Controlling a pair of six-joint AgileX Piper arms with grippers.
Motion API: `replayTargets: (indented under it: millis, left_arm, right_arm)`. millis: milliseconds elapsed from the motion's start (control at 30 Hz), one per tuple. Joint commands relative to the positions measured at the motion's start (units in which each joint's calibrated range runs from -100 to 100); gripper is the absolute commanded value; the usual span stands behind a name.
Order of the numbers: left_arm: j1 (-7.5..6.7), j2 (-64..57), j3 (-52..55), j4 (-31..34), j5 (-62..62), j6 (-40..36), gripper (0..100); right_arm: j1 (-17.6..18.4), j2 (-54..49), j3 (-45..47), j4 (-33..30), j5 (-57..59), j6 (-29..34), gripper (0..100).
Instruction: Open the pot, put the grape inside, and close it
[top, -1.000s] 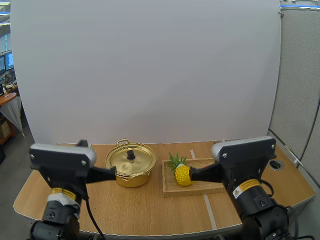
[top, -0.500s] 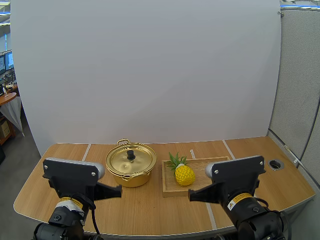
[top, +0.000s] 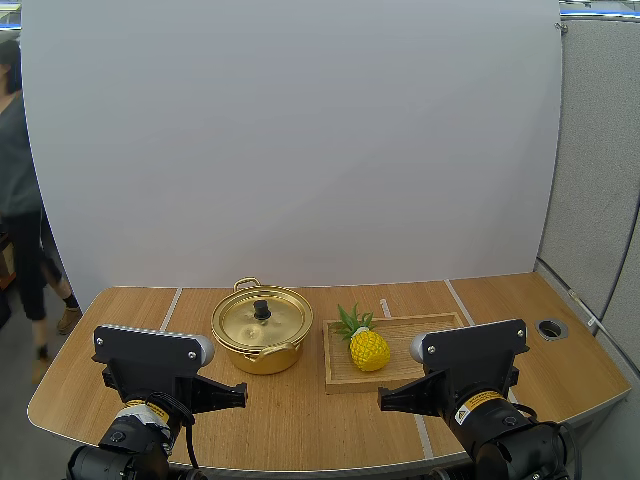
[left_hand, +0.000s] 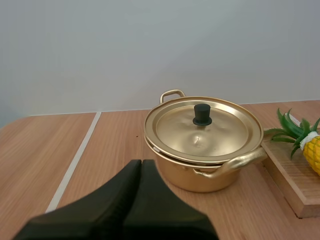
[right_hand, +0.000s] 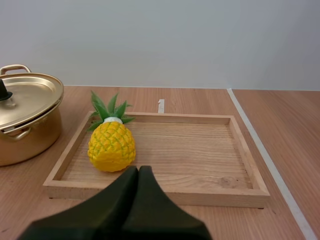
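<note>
Bright and even all over, with soft light from above. Small pale shadows under the pot (left_hand: 200, 176) and inside the tray (right_hand: 200, 150). Gentle shine on the gold lid (left_hand: 222, 131). Slightly bent at the sides in the high view.

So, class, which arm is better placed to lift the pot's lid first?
Probably left: the left end effector faces the lidded pot; the right end effector faces the pineapple in the tray.
</note>
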Motion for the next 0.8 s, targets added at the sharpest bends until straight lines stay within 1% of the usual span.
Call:
replayTargets:
  millis: [0, 767]
  left_arm:
    - [-0.22, -0.32, 0.0, -0.2, -0.51, -0.65, 0]
    - [-0.22, -0.32, 0.0, -0.2, -1.17, -0.65, 0]
  right_arm:
    - [-0.21, -0.27, 0.0, -0.68, -0.25, 0.42, 0]
    - [-0.21, -0.27, 0.0, -0.68, -0.25, 0.42, 0]
